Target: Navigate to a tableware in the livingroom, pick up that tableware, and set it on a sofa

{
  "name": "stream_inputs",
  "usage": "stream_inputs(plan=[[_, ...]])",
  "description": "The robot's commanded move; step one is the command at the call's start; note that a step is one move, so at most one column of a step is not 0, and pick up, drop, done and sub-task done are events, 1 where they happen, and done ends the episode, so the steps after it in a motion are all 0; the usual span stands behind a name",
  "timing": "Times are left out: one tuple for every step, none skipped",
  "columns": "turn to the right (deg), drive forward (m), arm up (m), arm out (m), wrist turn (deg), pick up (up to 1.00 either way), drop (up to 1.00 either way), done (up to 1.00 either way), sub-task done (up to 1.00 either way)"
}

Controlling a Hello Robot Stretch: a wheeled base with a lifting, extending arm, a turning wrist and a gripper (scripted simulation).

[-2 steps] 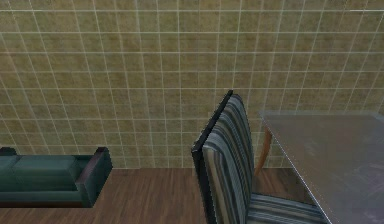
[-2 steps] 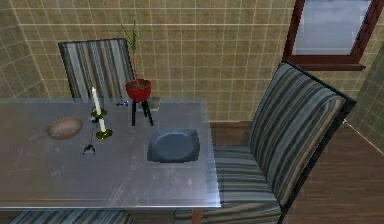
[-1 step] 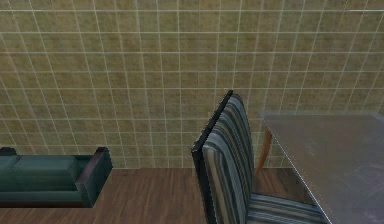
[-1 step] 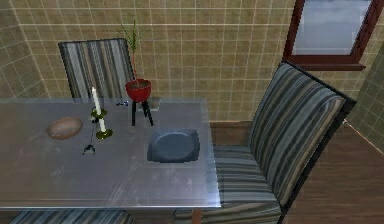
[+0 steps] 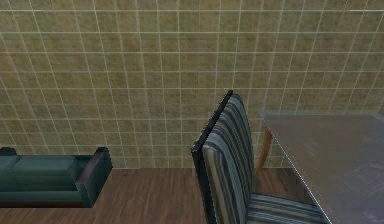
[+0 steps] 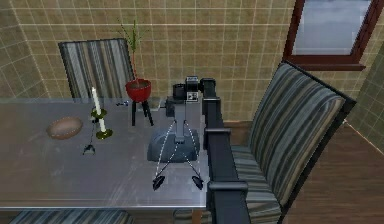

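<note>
Tableware is hard to single out on the grey table (image 6: 40, 165), where a red bowl-like vessel (image 6: 139, 90), a candle (image 6: 96, 105), a brown oval lump (image 6: 65, 127) and a small dark item (image 6: 88, 150) sit left of the gripper (image 6: 177, 183). The gripper grips nothing, and its fingers are set wide open. A dark teal sofa (image 5: 50, 175) stands by the tiled wall at the forward view's lower left.

We cannot name the tiny dark object (image 6: 88, 150) on the grey metal tabletop (image 6: 40, 170); it is too small. The tabletop runs off the arm side view's left edge. The dark square arm bar (image 6: 222, 170) hides part of the striped upholstered chair (image 6: 290, 120). The forward view's left edge cuts the dark teal sofa (image 5: 50, 172).
</note>
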Motion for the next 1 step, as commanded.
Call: stream_inputs(plan=[[0.0, 0.0, 0.0, 0.0, 45.0, 0.0, 0.0, 0.0, 0.0]])
